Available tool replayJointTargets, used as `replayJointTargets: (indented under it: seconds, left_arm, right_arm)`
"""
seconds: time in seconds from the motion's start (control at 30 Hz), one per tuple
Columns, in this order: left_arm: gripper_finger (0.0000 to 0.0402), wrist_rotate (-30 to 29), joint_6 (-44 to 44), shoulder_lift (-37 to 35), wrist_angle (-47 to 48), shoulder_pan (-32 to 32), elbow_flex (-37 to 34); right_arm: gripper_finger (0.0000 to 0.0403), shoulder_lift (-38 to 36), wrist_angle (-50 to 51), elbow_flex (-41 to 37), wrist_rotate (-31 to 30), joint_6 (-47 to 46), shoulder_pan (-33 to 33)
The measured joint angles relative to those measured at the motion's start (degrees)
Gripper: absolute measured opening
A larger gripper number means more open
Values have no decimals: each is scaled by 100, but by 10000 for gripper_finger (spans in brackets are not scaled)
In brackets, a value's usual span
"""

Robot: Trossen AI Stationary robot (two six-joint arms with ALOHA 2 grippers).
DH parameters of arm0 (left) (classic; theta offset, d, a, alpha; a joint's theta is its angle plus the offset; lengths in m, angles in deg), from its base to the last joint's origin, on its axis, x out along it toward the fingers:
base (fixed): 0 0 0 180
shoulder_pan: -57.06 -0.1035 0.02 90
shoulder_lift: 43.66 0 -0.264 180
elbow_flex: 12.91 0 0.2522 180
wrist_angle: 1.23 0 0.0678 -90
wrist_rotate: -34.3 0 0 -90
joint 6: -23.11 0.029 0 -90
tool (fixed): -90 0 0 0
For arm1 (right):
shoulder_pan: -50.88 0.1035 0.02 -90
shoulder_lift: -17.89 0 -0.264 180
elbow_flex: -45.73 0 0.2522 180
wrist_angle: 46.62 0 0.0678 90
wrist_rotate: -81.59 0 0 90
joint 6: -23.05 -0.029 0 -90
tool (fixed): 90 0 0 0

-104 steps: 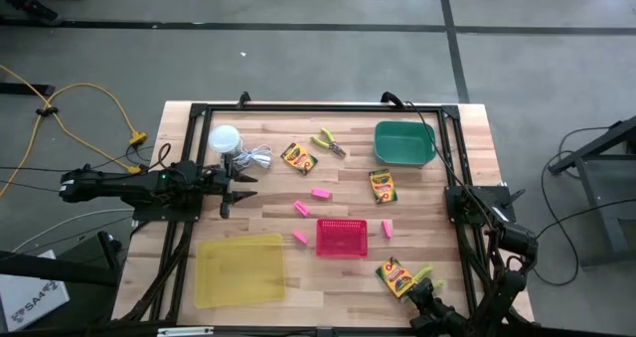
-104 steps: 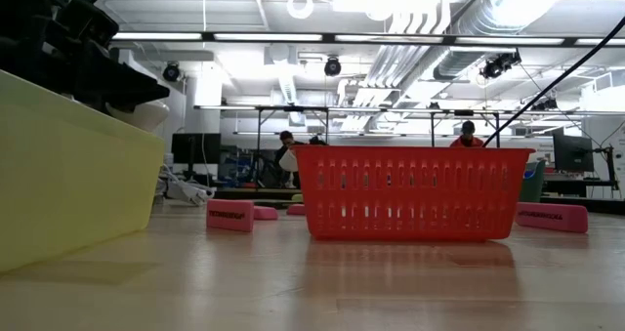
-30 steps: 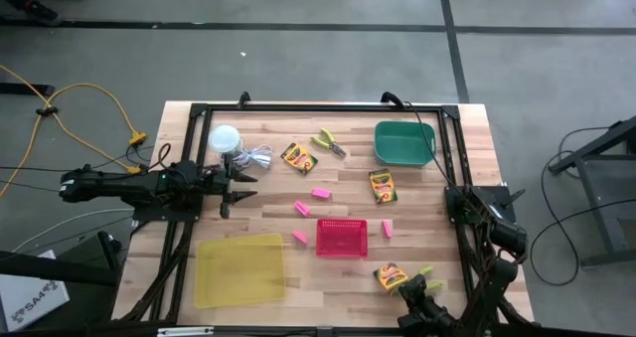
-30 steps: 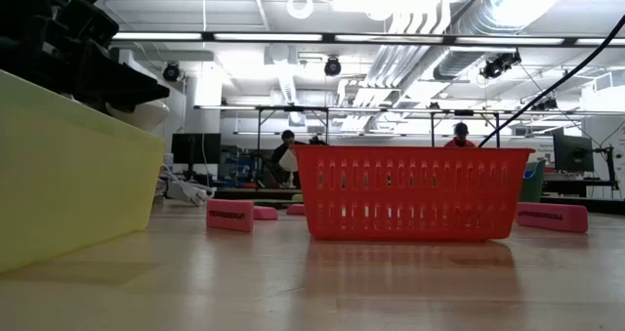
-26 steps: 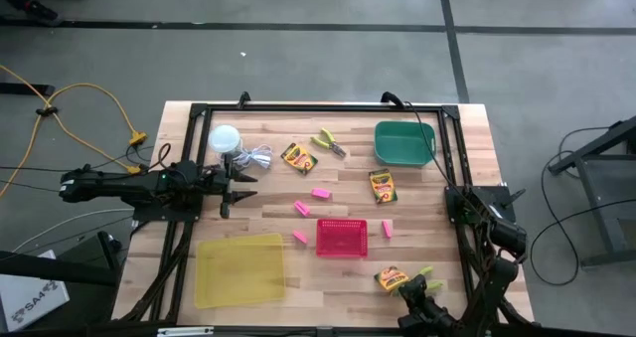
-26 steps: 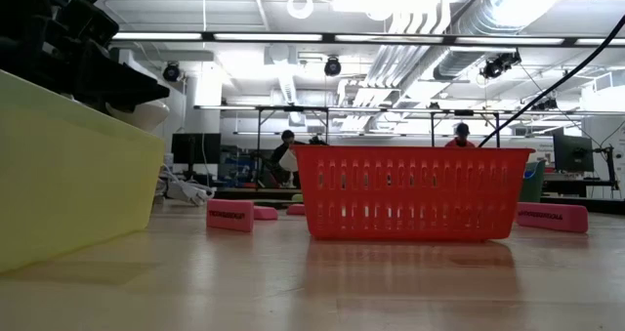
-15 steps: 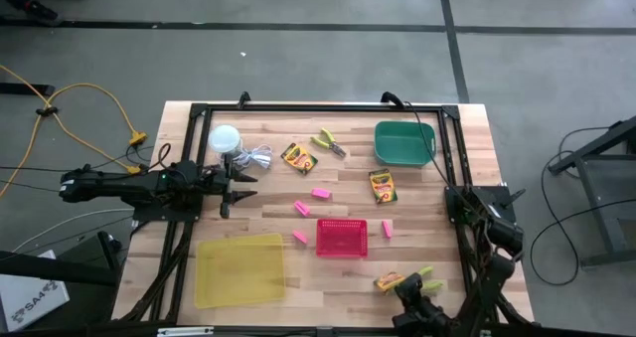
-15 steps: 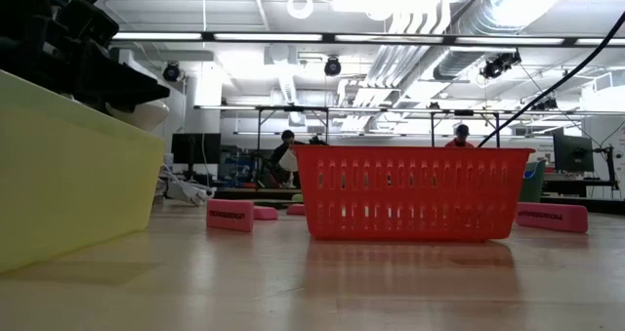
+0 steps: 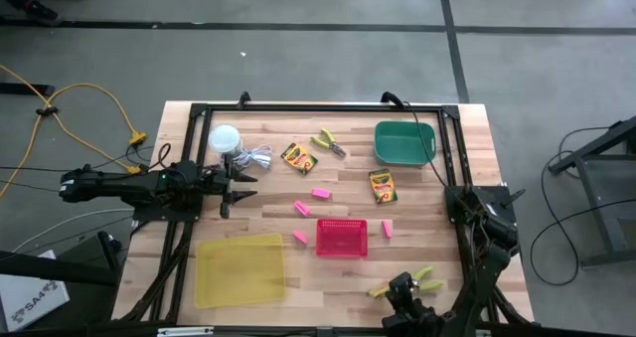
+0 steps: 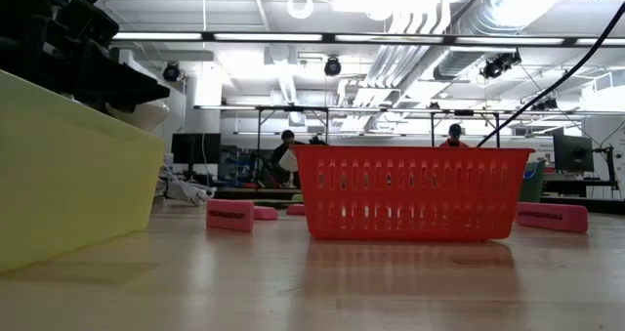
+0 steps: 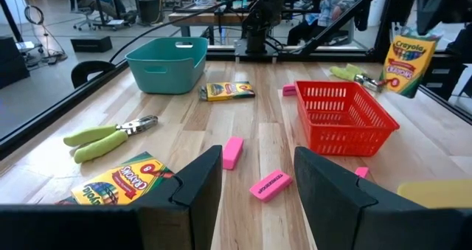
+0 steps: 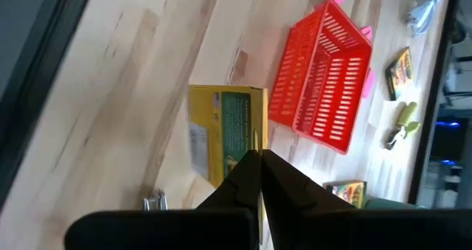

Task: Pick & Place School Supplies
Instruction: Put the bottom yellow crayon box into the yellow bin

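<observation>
Compared with a moment ago, the right gripper (image 12: 257, 160) has lifted the crayon box (image 12: 225, 132) off the near right part of the bench (image 9: 328, 277); in the high view only its thin yellow edge shows, beside the green-handled pliers (image 9: 424, 277) left lying there. The jaws are pressed together on one edge of the box, which hangs above the wood, clearly seen from the left wrist as a box in the air beyond the red basket (image 9: 342, 238). The left gripper (image 9: 232, 189) waits at the left side of the bench, jaws partly open and holding nothing.

I think the risk is the thin grip: the box is held by its edge only, so it may swing or slip out during a fast move, or hit a basket rim when lowered.

Around it lie two more crayon boxes (image 9: 298, 157), a second pair of pliers (image 9: 329, 141), several pink erasers (image 9: 320, 192), a green tub (image 9: 403, 143) and a yellow tray (image 9: 239, 269). A white round object (image 9: 225, 138) with its cable sits near the left arm. Nothing blocks the way to the red basket.
</observation>
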Motion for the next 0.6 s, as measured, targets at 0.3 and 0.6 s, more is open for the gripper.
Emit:
replayJointTargets:
  seconds: [0.3,0.6]
  left_arm:
    - [164,2,2,2,0,2,0]
    - [164,4,1,1,0,0,0]
  right_arm:
    - [2,0,-268,476,245,689,-435]
    - [2,0,-853,816,258,1456,-819]
